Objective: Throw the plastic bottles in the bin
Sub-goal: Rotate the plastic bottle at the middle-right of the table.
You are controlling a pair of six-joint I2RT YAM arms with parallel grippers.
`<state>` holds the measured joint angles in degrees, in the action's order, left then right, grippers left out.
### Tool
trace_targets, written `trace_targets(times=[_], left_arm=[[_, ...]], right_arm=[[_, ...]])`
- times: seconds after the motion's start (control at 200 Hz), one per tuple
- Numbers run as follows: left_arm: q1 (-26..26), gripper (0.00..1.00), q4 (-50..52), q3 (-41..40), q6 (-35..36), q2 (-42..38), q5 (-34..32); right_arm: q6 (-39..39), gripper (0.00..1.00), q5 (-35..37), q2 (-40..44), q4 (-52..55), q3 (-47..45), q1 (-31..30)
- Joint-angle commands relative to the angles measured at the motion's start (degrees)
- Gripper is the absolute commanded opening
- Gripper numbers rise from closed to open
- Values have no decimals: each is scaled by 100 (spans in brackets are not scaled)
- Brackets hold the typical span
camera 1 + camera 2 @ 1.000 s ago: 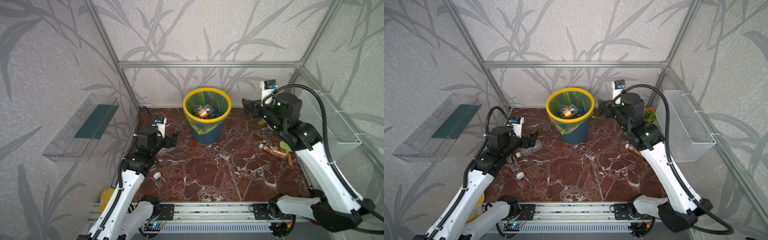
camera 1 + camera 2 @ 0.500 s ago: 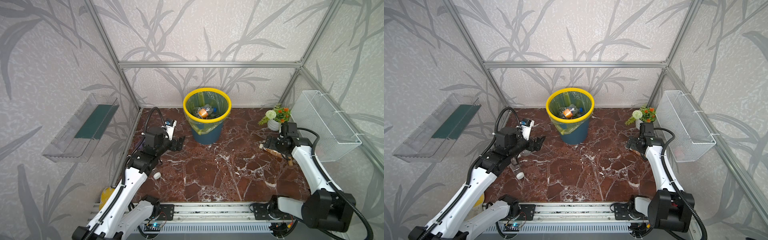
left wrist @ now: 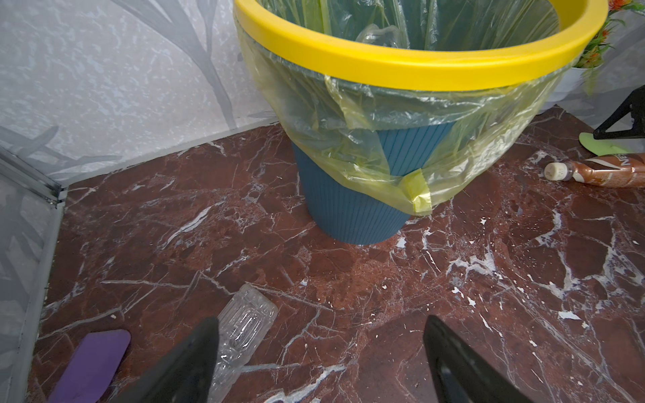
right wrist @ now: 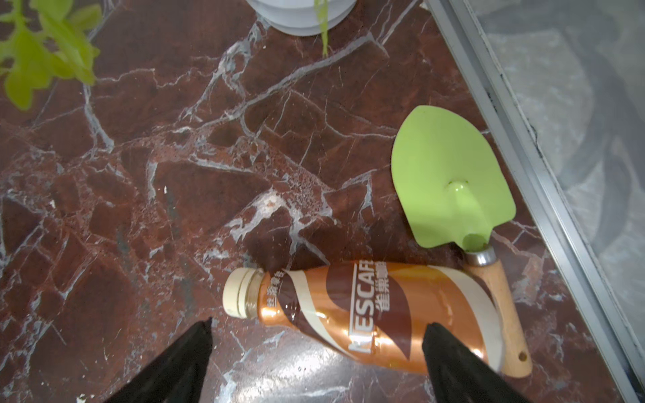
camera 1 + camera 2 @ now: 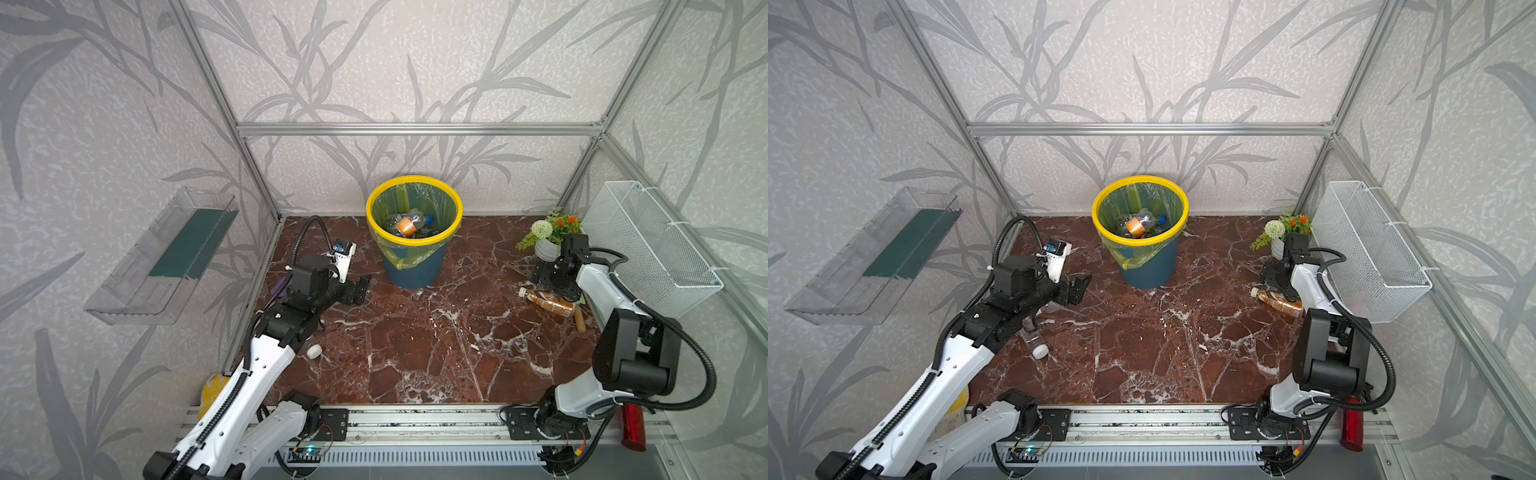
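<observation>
Both claws stand wide with nothing held. On my screen the left claw (image 3: 321, 363) hangs low over the marble bench (image 5: 415, 345) and faces the bin (image 5: 413, 270). Just beside it a clear bottle (image 3: 244, 328) lies on its side on the bench. One black finger (image 3: 188, 363) covers part of it in the left wrist view, so I cannot tell if they touch. A flat purple piece (image 3: 94, 363) lies near this bottle, closer to the wall.

The right claw (image 4: 317, 359) is above the brown bottle (image 4: 366, 314), which lies on its side with its pale cap pointing to the middle of the bench. Its bottom end rests against the wooden handle of a green trowel (image 4: 450, 174). A white flower pot (image 5: 546, 249) stands near, toward the back.

The bin stands upright at the back middle of the bench, close to the back wall. Inside it I see several bottles (image 5: 409, 224), one with an orange label on top.
</observation>
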<state>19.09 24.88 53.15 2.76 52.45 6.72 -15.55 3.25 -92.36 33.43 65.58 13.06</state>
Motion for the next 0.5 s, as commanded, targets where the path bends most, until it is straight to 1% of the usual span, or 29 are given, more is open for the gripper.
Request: trace_targets(times=[0.0,0.02,0.055,0.1,0.24,0.385,0.495], left_arm=[[24,90,-39,-45,199,-163,-176],[24,90,-60,-63,198,-169,-175],[24,90,-68,-63,198,-163,-172],[24,90,-70,-59,190,-143,-151],[16,90,-57,-30,226,-87,-178],[-13,90,-83,-43,215,-92,-255],[-20,90,-67,-6,216,-7,-224]], right_arm=[[205,94,-166,-387,80,407,59],[267,94,-215,-467,212,512,63],[91,93,-184,-643,476,702,59],[93,91,-310,-787,576,772,56],[149,91,-623,-695,201,287,59],[114,90,-919,-580,316,17,5],[-140,89,-1066,83,296,-384,-175]])
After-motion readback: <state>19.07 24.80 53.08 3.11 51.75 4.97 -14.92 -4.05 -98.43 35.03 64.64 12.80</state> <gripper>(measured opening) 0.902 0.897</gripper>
